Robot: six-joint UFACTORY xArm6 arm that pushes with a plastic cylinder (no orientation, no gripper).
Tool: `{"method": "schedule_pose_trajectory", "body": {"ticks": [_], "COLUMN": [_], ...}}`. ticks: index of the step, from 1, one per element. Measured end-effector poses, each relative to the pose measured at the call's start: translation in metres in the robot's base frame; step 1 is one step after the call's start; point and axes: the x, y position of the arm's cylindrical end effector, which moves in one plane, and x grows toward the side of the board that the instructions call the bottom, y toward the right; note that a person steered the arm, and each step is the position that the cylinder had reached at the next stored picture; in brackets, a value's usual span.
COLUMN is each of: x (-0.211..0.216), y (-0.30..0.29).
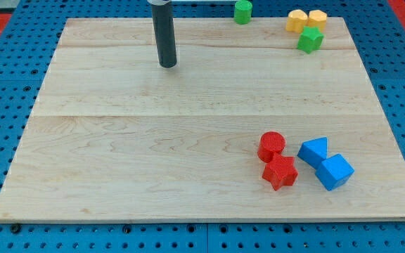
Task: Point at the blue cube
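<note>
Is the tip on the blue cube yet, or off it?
Off it. My tip stands alone near the view's top; the blue cube lies far away at bottom right.

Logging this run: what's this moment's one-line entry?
my tip: upper left, touching nothing | blue cube: lower right, beside blue triangular block | pointing: not yet

Blue cube (335, 172): lower right of board, turned askew, touching blue wedge-shaped block (314, 151).

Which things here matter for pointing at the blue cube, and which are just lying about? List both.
For the job:
- blue cube, lower right
- my tip, far off at upper left

Lying about:
- blue triangular block
- red cylinder
- red star block
- green cylinder
- green block
- two yellow blocks
</note>
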Motion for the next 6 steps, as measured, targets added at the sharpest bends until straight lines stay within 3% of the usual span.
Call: {"method": "schedule_pose_trajectory", "body": {"ticks": [3, 6], "x": [0.003, 0.082], "y": [0.015, 0.236]}}
